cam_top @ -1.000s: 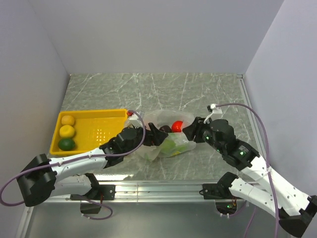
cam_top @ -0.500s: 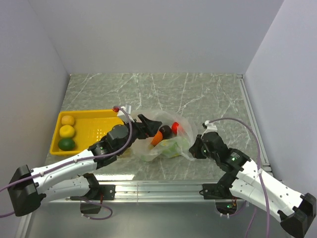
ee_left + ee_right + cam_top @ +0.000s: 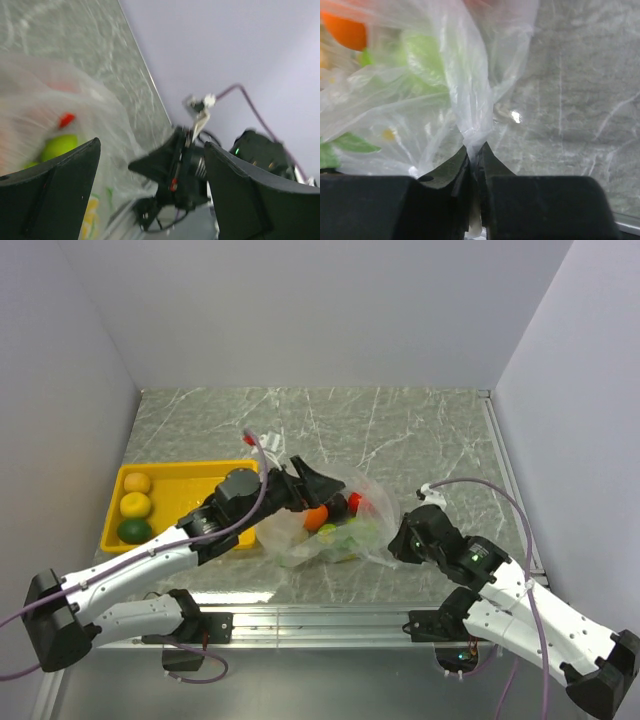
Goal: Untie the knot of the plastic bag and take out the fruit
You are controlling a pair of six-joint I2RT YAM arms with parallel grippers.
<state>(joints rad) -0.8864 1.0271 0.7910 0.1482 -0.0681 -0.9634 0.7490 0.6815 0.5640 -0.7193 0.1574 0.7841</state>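
Right gripper (image 3: 474,157) jaws pinch a twisted strip of the plastic bag (image 3: 300,540) at its right edge. Left gripper (image 3: 318,483) jaws are spread wide over the bag's top. Fruit (image 3: 316,517) sits inside the bag, mid-table, beside the yellow tray (image 3: 190,502).

The plastic bag (image 3: 470,100) is thin clear film — crinkled, glossy, catching white glints. The surface (image 3: 400,430) looks like polished grey-green marble, smooth with pale veins. The tray (image 3: 170,467) is yellow moulded plastic, faintly shiny. The right fingers (image 3: 445,170) are matt black plastic with smooth faces.
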